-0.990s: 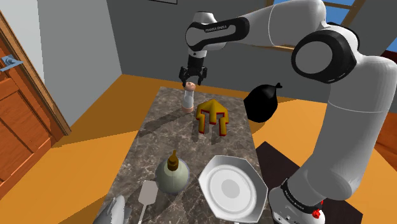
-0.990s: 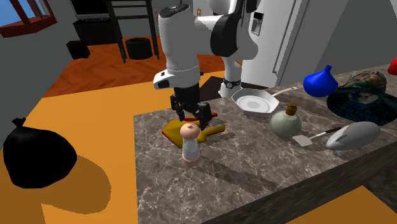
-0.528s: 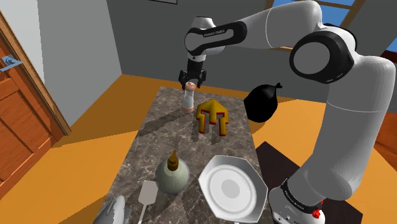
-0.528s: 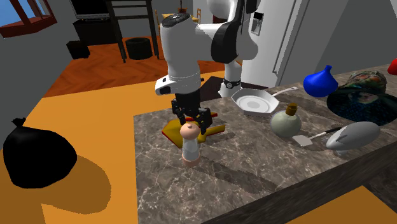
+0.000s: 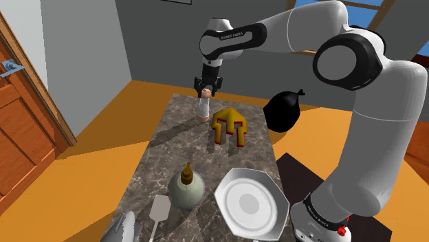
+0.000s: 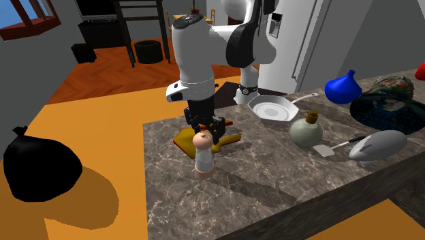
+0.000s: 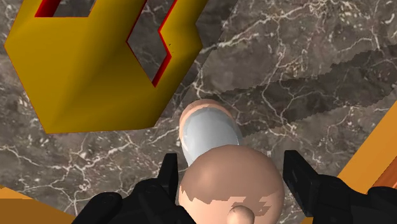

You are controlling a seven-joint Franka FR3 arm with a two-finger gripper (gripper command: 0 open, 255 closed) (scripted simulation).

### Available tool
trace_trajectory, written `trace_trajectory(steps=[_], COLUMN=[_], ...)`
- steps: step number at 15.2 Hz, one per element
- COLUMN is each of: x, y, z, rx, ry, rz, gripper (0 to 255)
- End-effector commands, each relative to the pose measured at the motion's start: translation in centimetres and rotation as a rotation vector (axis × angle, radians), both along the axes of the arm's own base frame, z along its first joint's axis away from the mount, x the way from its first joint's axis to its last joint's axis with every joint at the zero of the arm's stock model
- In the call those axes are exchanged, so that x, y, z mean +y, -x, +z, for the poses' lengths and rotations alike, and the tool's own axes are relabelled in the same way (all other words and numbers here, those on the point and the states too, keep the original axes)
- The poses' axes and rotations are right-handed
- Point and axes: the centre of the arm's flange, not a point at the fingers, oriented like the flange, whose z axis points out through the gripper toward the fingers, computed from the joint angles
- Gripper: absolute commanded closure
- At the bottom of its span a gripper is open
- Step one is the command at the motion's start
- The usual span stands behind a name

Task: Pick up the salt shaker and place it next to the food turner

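End effector (image 7: 230, 159), fingers (image 7: 168, 183) apart, astride upright salt shaker (image 6: 203, 158) (apparently no contact).

1. A yellow helmet-like piece with red edges (image 5: 229, 125) lies on the marble tabletop (image 5: 165, 148).
2. A white eight-sided frying pan sits just beside a round grey-green bottle (image 5: 186, 188).
3. A black bag (image 5: 284, 110) rests on the orange floor (image 5: 110, 148).

Glossy white arm (image 5: 393, 151), dark rounded joints (image 5: 347, 60), small forearm lettering (image 5: 234, 34), all-black two-finger pincer (image 5: 205, 91)
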Motion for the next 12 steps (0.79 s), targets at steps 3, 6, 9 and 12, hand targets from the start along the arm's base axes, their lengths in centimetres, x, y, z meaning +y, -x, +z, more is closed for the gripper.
trace_trajectory(steps=[3, 6, 9, 12], x=[0.0, 0.0, 0.0, 0.0], y=[0.0, 0.0, 0.0, 0.0], z=[0.0, 0.5, 2.1, 3.7], rx=[0.000, 0.000, 0.000, 0.000], ry=[0.000, 0.000, 0.000, 0.000], rz=[0.000, 0.000, 0.000, 0.000], gripper=[255, 255, 255, 255])
